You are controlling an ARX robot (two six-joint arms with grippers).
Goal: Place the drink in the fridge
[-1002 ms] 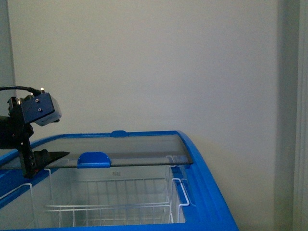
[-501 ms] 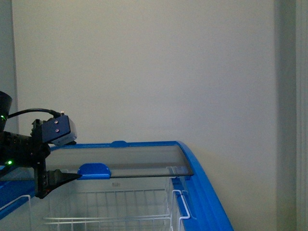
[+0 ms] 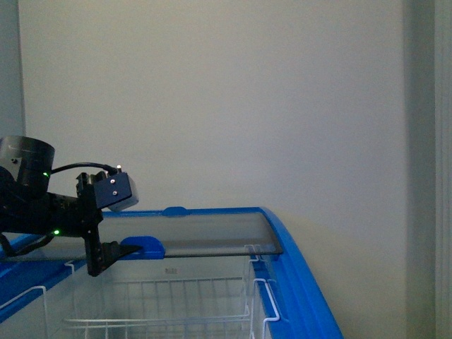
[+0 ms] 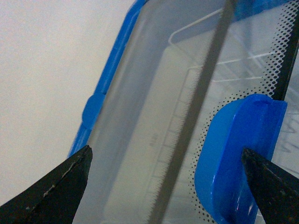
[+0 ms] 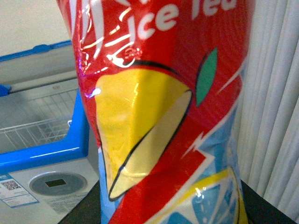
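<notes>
The fridge (image 3: 296,282) is a white chest with a blue rim; its sliding glass lid (image 3: 205,229) covers the far part and white wire baskets (image 3: 176,304) show in the open near part. My left gripper (image 3: 113,253) is open at the lid's blue handle (image 3: 145,247). In the left wrist view the open gripper (image 4: 166,186) straddles the glass edge, with the blue handle (image 4: 238,154) close to one fingertip (image 4: 273,186). My right gripper is shut on the drink (image 5: 163,112), whose red ice-tea label fills the right wrist view; its fingers are partly hidden. The right arm is out of the front view.
A plain wall (image 3: 226,99) rises behind the fridge. In the right wrist view the fridge's blue rim (image 5: 42,154) and a round control panel (image 5: 56,183) lie beside the drink, and a pale ribbed curtain (image 5: 273,102) hangs on the other side.
My left arm has moved right along the lid, so the gripper now sits at the blue handle. The camera view has shifted slightly.
</notes>
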